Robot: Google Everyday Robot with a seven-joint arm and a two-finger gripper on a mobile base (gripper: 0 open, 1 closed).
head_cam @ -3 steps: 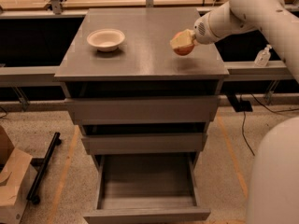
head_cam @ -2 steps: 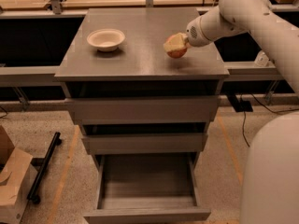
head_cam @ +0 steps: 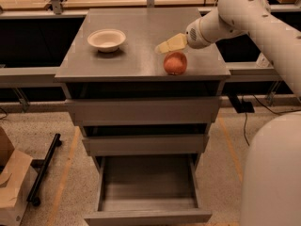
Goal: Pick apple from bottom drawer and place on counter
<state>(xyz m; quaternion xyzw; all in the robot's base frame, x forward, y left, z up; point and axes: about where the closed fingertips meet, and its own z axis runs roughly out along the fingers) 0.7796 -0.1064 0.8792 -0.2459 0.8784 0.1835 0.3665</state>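
At the far left a cardboard box was seen on the floor, well apart from the cabinet. A white bowl was set on the left part of the counter. Beneath the two shallower drawers, the bottom drawer was seen standing open, and nothing was seen inside it. Further right, the apple was found resting on the counter near its front edge, well apart from the bowl. The gripper was held just above the apple and slightly to its left. Whether it was spread or pressed together could not be told, though the apple appeared to be borne by the counter and not by the gripper. The white arm was stretched in from the right. The placing step was judged to be all but finished, with the apple already where the task wanted it. The next move was judged to call for a clean withdrawal upward and away. Care would be needed that the round apple was not nudged, since it could be rolled off the near edge.
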